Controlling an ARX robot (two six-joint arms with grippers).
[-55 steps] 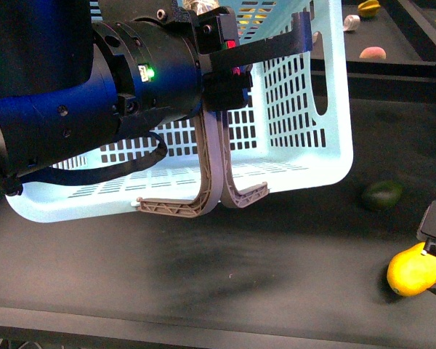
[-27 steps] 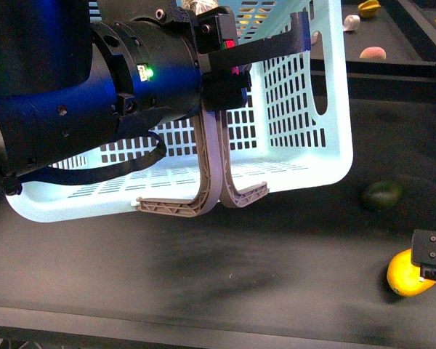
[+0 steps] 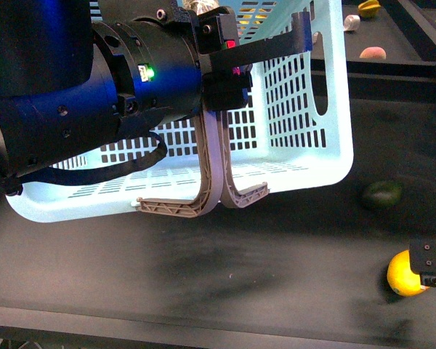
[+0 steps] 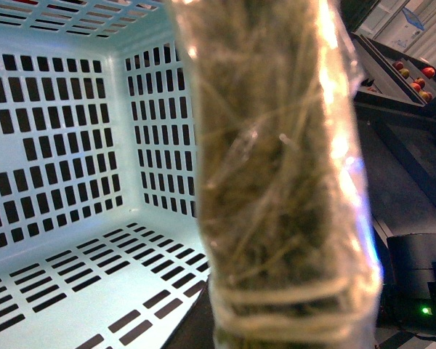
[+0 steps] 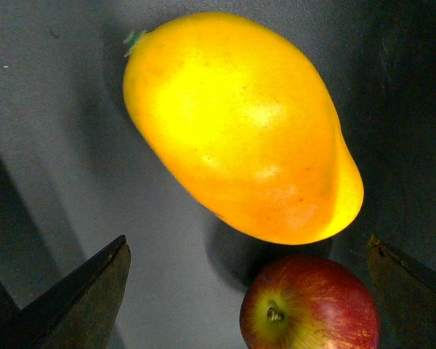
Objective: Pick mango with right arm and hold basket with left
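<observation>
The pale turquoise basket (image 3: 305, 156) hangs tilted above the dark table, its two grey-brown handles (image 3: 212, 171) pressed together. My left gripper (image 3: 227, 67) is shut on the basket at these handles. In the left wrist view a blurred plastic-wrapped bundle (image 4: 276, 182) fills the middle, with the basket's slotted inside (image 4: 73, 145) behind it. The yellow mango (image 3: 402, 275) lies at the table's front right, partly hidden by my right gripper (image 3: 430, 263). In the right wrist view the mango (image 5: 240, 123) lies just ahead of my open right gripper (image 5: 248, 243), whose fingers (image 5: 80, 298) stand wide apart without touching it.
A red apple (image 5: 309, 305) lies against the mango, between the open fingers. A dark green fruit (image 3: 382, 195) lies on the table behind the mango. A raised back shelf (image 3: 392, 62) holds several small fruits. The black shape with a green light (image 4: 420, 291) beside the basket is my left arm.
My right gripper has moved down over the mango and now covers more of it in the front view. The left arm and the basket have not moved.
</observation>
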